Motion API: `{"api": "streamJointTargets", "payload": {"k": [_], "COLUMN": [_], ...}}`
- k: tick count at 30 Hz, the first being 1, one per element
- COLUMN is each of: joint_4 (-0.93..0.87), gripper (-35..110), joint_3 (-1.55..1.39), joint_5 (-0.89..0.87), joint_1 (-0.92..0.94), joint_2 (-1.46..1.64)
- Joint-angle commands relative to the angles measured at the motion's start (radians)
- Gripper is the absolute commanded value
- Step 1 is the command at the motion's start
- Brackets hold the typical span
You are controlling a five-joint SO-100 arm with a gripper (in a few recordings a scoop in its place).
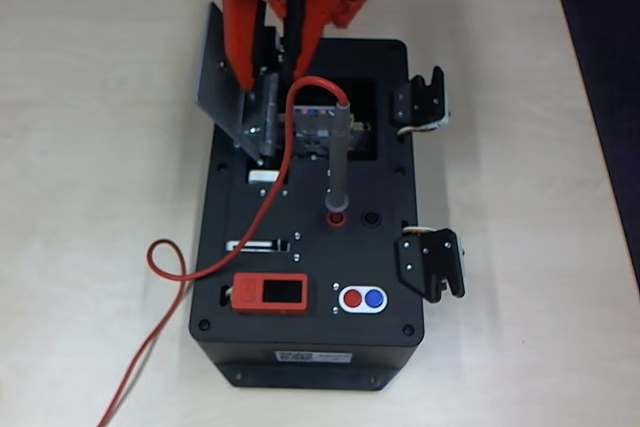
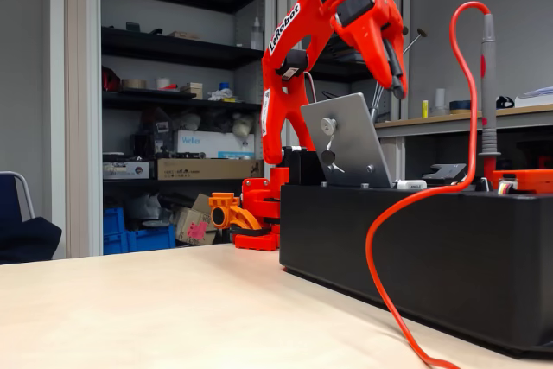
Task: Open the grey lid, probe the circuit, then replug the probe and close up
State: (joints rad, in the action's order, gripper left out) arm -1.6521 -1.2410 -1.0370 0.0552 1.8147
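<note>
Cable: thin, red; loops on the table at lower left of the overhead view, then climbs across the box top and arches into the upper end of the probe.
Table: pale wood, carrying the box.
Box: black, rectangular, long side running away from the near edge in the overhead view.
Display module: orange-red with a dark screen, set in the near part of the box top.
Buttons: one red and one blue in a white oval, just right of the display module.
Brackets: two black pieces on the right edge of the box, one near, one farther back.
Probe: slim grey rod standing upright in the red socket near the middle of the box top; in the fixed view rising well above the box.
Lid: flat grey plate, swung up and open, standing tilted on its hinge at the far left of the box top; round knob visible in the fixed view.
Opening: dark recess beside the raised lid, with small parts inside.
Claw: orange, just above and beside the raised lid; part open and empty; in the fixed view hanging clear above the lid's upper edge.
Shelves: background storage with boxes, behind the arm in the fixed view.
</note>
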Motion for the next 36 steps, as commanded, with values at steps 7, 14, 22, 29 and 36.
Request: {"api": "streamJointTargets", "payload": {"k": [7,14,22,29,36], "joint_4": [0.032,0.161,0.238,0.239,0.284], "gripper": [12,15,15,16,16], "joint_3": [-0.002,0.003,0.028,0.023,0.014], "joint_5": [-0.164,-0.233,-0.311,-0.403,-0.445], "joint_1": [-0.044,-0.091,-0.135,-0.192,-0.209], "joint_2": [-0.02,-0.097,-0.178,-0.179,-0.181]}}
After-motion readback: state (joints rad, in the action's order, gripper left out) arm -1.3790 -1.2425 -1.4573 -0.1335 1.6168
